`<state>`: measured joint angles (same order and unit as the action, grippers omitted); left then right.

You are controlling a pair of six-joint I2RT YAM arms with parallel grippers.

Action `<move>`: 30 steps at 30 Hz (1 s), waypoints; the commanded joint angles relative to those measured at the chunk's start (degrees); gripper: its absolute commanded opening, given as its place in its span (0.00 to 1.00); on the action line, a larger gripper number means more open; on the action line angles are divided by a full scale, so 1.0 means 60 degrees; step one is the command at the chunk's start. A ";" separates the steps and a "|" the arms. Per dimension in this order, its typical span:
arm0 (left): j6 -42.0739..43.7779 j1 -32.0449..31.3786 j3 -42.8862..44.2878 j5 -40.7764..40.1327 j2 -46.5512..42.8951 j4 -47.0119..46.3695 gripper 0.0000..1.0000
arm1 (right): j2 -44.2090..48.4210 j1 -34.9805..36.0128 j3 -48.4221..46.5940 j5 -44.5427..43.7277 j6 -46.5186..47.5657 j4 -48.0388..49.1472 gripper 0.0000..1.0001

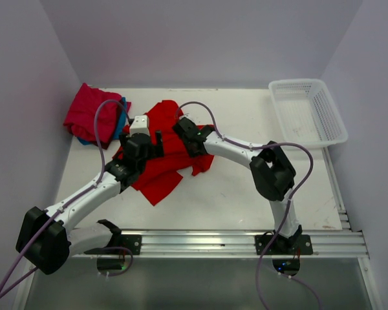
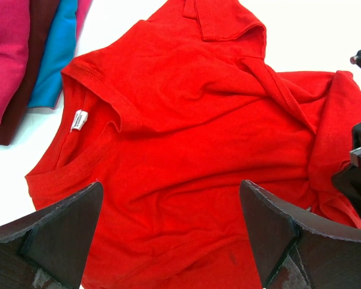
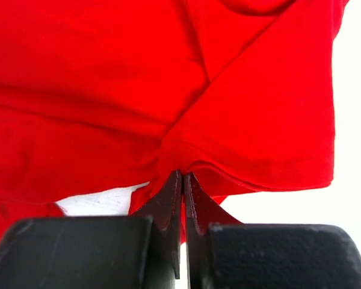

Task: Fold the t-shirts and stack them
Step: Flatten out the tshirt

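Observation:
The bright red t-shirt [image 1: 165, 158] lies crumpled mid-table; in the left wrist view its collar and white tag [image 2: 79, 120] face up. My left gripper [image 1: 142, 139] hovers over it, open, with its fingers [image 2: 54, 241] spread wide above the cloth [image 2: 180, 150] and nothing between them. My right gripper [image 1: 181, 126] is at the shirt's right side, shut on a pinched fold of the red cloth [image 3: 186, 108], the jaws pressed together [image 3: 183, 176]. A crimson-pink t-shirt [image 1: 87, 110] lies folded on a teal-blue one [image 1: 121, 123] at the back left.
A white mesh basket [image 1: 308, 111] stands at the back right corner. The folded pile [image 2: 12, 54] sits just left of the red shirt's collar. Grey walls close the table on three sides. A metal rail [image 1: 213, 242] with both arm bases runs along the near edge.

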<state>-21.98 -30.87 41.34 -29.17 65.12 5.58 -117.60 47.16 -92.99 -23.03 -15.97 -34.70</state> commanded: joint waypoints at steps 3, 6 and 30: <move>-0.0102 0.0033 -0.0020 -0.0032 -0.0219 -0.0081 0.98 | 0.0556 -0.0066 0.0000 -0.0234 -0.0239 0.0202 0.00; -0.0102 0.0033 -0.0020 0.0042 -0.0204 -0.0110 0.98 | 0.1375 -0.0081 0.0161 -0.0629 -0.0327 0.0100 0.00; -0.0043 0.2126 0.5922 0.4816 0.7156 -0.2119 0.95 | 0.5156 -0.0799 0.1230 -0.4570 -0.0620 -0.1058 0.00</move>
<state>-21.63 -21.52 67.59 -6.79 101.54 -4.40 -91.42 42.63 -86.54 -47.00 -18.15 -40.42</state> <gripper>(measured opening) 0.958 0.014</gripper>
